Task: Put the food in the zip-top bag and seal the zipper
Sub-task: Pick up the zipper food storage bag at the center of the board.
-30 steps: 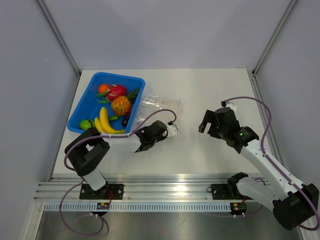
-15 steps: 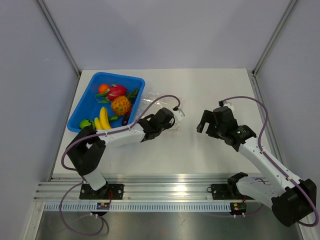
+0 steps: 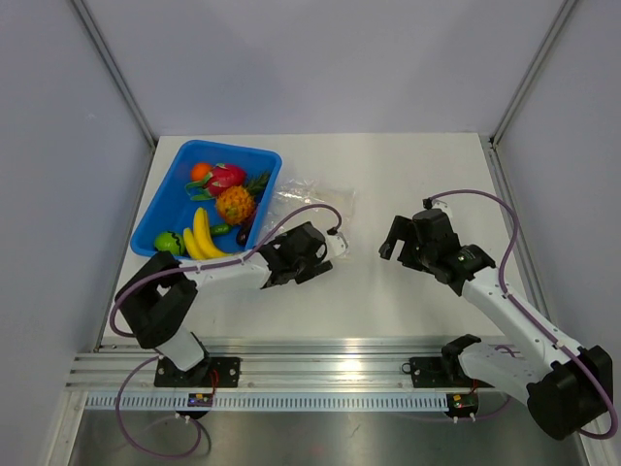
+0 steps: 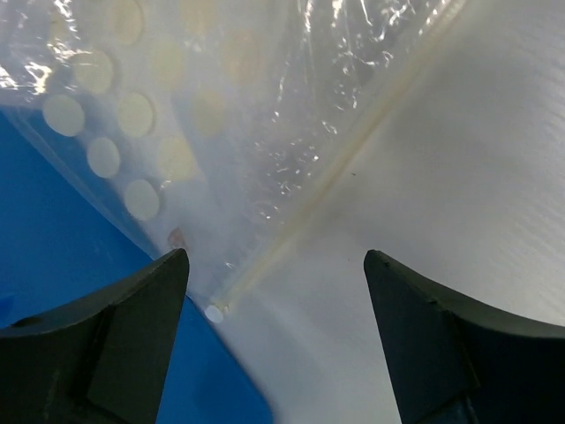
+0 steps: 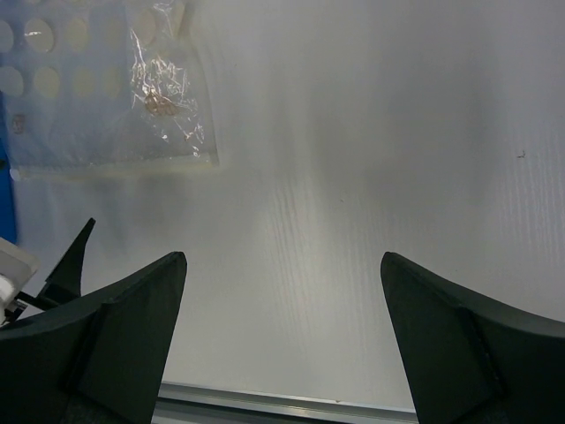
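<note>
The food lies in the blue bin (image 3: 160, 209): a yellow banana (image 3: 204, 236), an orange pineapple-like piece (image 3: 235, 204), a pink-red piece (image 3: 225, 178) and a green piece (image 3: 167, 241). The zip-top bag (image 3: 312, 199) lies flat and empty on the table right of the bin. My left gripper (image 3: 291, 258) is open and empty over the bag's near left corner. In the left wrist view the gripper (image 4: 275, 261) frames that corner of the bag (image 4: 265, 115), its pale zipper (image 4: 353, 159) and the bin (image 4: 71, 230). My right gripper (image 3: 400, 239) is open and empty, right of the bag.
In the right wrist view my gripper (image 5: 282, 265) is above bare table, with the bag (image 5: 106, 97) at the upper left. Grey walls close the table at the back and sides. An aluminium rail (image 3: 320, 374) runs along the near edge.
My left gripper reached up toward the bag, then drew back a little down and left. My right gripper drifted slightly left. The bag and the food have not moved.
</note>
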Available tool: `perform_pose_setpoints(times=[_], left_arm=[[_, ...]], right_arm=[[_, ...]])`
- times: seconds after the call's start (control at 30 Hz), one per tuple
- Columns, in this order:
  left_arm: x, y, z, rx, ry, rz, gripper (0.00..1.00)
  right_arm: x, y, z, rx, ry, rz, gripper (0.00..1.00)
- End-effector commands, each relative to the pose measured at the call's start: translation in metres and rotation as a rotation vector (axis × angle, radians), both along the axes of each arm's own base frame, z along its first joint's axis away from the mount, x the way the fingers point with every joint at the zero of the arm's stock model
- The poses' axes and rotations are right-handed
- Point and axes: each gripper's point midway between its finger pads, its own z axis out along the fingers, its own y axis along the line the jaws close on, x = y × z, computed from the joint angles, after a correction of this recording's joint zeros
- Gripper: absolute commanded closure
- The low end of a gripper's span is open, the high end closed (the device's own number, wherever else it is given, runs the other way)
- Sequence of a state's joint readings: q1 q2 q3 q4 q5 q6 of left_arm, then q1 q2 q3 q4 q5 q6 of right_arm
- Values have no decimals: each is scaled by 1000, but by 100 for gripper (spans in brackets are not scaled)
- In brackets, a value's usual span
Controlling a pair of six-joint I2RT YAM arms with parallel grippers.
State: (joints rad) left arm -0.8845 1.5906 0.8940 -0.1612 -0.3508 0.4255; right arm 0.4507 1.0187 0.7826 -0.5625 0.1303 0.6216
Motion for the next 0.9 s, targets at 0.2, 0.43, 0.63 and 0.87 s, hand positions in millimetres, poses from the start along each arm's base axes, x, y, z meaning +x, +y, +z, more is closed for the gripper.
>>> perform_pose_setpoints(times=[0.2, 0.43, 0.63, 0.87], left_arm=[[24, -15, -20, -5, -51, -40, 33], [42, -16, -16, -28, -36, -29, 39], [44, -19, -13, -42, -26, -28, 72], [50, -22, -17, -22, -14, -5, 100]], right_arm=[[6, 5, 11, 28, -39, 3, 0], [4, 2, 11, 20, -39, -1, 1], [4, 2, 13, 19, -42, -3, 1], [3, -1, 13, 14, -41, -9, 1]])
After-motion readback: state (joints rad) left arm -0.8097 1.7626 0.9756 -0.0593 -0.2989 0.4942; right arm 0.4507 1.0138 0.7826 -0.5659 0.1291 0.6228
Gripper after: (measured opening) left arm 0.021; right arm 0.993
